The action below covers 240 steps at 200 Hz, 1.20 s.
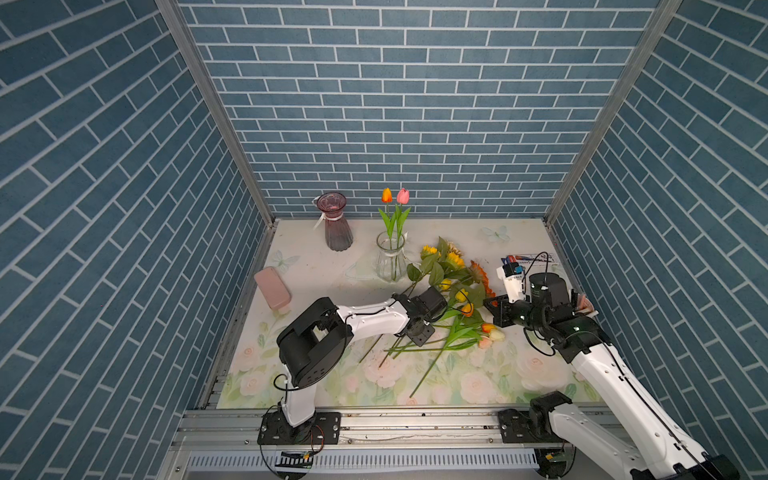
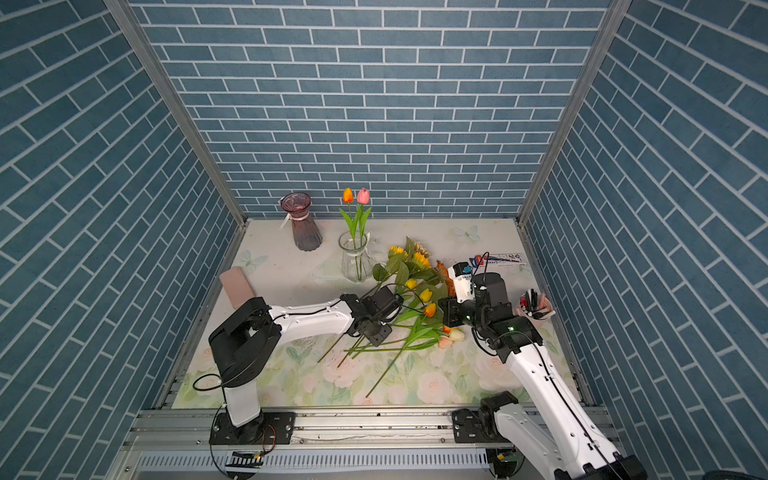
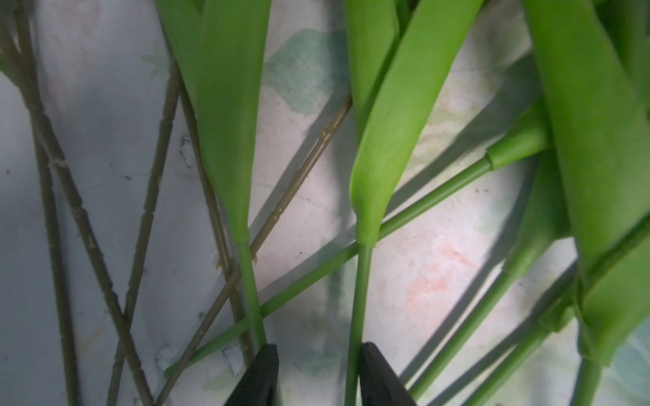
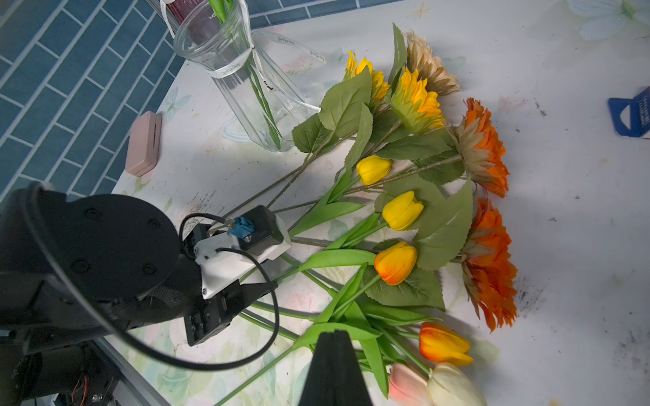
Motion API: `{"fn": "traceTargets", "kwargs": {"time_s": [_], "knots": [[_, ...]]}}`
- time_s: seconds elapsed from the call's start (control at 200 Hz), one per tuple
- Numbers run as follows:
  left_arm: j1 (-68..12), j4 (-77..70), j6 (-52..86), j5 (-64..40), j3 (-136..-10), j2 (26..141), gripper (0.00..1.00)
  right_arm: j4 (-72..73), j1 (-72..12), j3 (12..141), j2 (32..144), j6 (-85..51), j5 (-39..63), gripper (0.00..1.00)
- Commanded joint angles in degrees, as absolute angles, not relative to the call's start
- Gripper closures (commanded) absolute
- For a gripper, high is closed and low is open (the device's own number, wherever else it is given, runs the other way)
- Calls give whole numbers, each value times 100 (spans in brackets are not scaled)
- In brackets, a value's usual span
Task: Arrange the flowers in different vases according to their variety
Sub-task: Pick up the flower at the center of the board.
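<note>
The clear vase point(image 1: 390, 259) at the back holds an orange tulip point(image 1: 387, 194) and a pink tulip point(image 1: 402, 195). Left of it stands the purple vase point(image 1: 336, 226), with nothing showing in it. A pile of flowers point(image 1: 453, 291) lies mid-table: sunflowers point(image 4: 415, 102) at the back, tulips point(image 4: 401, 211) in front. My left gripper point(image 3: 318, 355) points down into the stems, open. One green tulip stem point(image 3: 358, 298) runs between its fingers point(image 3: 380, 376), against one pad. My right gripper point(image 4: 334, 337) hovers shut and empty over the tulip leaves at the right of the pile.
A flat pink case point(image 1: 272, 288) lies at the left edge. A blue card package point(image 1: 528, 259) sits at the back right, and a cup of pens point(image 2: 536, 307) stands behind the right arm. Thin brown sunflower stems point(image 3: 147, 211) cross beside the green ones.
</note>
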<state>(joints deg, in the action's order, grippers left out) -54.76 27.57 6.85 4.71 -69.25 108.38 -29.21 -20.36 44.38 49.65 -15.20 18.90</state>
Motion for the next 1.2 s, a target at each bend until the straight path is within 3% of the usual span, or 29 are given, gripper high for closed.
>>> {"fn": "traceTargets", "kwargs": {"time_s": [0.0, 0.16, 0.21, 0.255, 0.55, 1.055, 1.195], "knots": [[-5569, 2872, 703, 443, -7040, 11001, 59, -2971, -2066, 4377, 4967, -1578, 1916, 100], [-5648, 2892, 686, 407, -7025, 11078, 67, -2945, -2065, 4359, 4988, -1556, 1907, 100], [-5644, 2883, 677, 389, -7031, 11124, 79, -2919, -2065, 4350, 5001, -1556, 1907, 100], [-5646, 2883, 677, 387, -7039, 11180, 100, -2905, -2065, 4337, 5012, -1564, 1915, 100], [-5695, 2838, 703, 669, -7095, 11045, 100, -2906, -2065, 4332, 4960, -1559, 1898, 100], [-5707, 2746, 259, 2230, -7388, 8898, 100, -2517, -2070, 4359, 4345, -1742, 1064, 100], [-5469, 1906, -144, 2983, -7242, 8244, 100, -2278, -2065, 4247, 4231, -1809, 785, 100]]}}
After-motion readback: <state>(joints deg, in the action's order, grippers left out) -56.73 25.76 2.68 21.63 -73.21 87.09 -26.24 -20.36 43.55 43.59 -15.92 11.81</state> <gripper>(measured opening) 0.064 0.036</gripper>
